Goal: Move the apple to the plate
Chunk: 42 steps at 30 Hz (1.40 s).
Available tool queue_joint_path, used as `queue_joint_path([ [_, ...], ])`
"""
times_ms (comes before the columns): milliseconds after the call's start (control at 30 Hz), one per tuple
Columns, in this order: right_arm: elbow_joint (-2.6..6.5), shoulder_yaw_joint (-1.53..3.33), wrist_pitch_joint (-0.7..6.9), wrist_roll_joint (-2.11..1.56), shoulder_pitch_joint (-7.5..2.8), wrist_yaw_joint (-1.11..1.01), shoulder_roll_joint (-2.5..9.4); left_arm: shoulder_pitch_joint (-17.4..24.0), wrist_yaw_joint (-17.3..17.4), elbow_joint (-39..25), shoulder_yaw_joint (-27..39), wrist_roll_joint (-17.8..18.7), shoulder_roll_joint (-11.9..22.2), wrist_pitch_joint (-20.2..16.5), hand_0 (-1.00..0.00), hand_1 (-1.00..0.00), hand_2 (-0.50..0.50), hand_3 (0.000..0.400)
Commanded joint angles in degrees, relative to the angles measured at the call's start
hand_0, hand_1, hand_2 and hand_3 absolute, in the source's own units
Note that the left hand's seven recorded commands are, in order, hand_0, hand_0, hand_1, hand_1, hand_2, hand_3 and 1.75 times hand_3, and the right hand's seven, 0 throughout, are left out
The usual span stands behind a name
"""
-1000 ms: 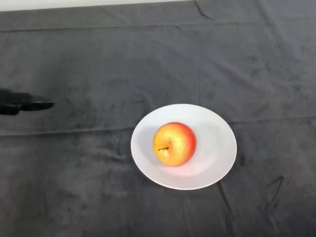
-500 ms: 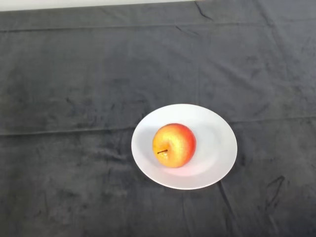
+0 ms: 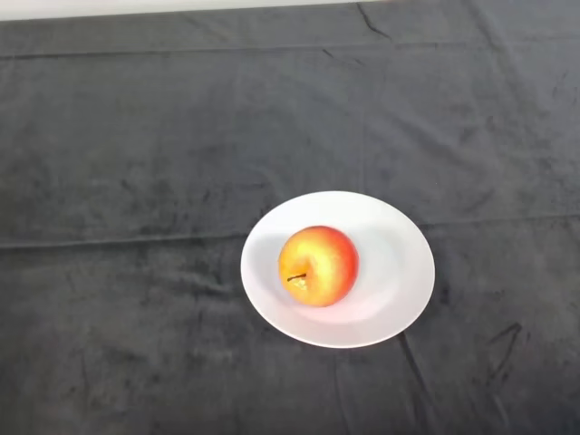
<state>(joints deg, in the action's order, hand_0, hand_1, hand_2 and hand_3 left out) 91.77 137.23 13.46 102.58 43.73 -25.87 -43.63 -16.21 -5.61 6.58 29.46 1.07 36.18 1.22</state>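
Head view, looking down on the table. A dark grey cloth (image 3: 163, 136) covers the table across nearly the whole field; it is velvety, marked with long creases that run left to right, one near the far side and another at about mid-height, level with the upper part of the plate. A narrow pale strip (image 3: 136, 7) shows along the far edge at upper left, beyond the cloth.

A round white plate (image 3: 399, 272) lies flat on the cloth, a little right of centre and toward the near half of the table. Its rim is plain and unbroken all the way round, and a faint shadow falls on the cloth at its near right edge.

The apple (image 3: 318, 265) sits on the plate, resting slightly left of the plate's middle and well inside the rim. It is red across the top and right flank, shading to yellow-orange on the left and near side. It lies tipped, so that its short dark stem (image 3: 297, 276) points toward the lower left rather than straight up. A soft reddish reflection of the fruit shows on the white surface just below it.

No part of the robot appears in this view, so the state of the hand cannot be told. Nothing touches the apple but the plate beneath it.
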Motion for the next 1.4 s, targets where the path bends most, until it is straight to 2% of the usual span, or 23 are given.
queue_joint_path([
  [33,-2.08,0.63,-0.24,-0.22,2.73,-0.85,-1.07,2.3,-0.9,2.1,2.5,1.1,4.2,1.5,0.0,0.0,0.0,0.0],
  [633,-2.07,0.64,-0.23,-0.21,2.73,-0.85,-1.07,1.3,-2.9,6.4,5.7,1.2,4.5,3.0,0.0,0.0,0.0,0.0],
  [1400,-2.06,0.64,-0.23,-0.21,2.72,-0.85,-1.06,1.2,-3.6,5.9,6.0,1.3,4.0,2.6,0.0,0.0,0.0,0.0],
])
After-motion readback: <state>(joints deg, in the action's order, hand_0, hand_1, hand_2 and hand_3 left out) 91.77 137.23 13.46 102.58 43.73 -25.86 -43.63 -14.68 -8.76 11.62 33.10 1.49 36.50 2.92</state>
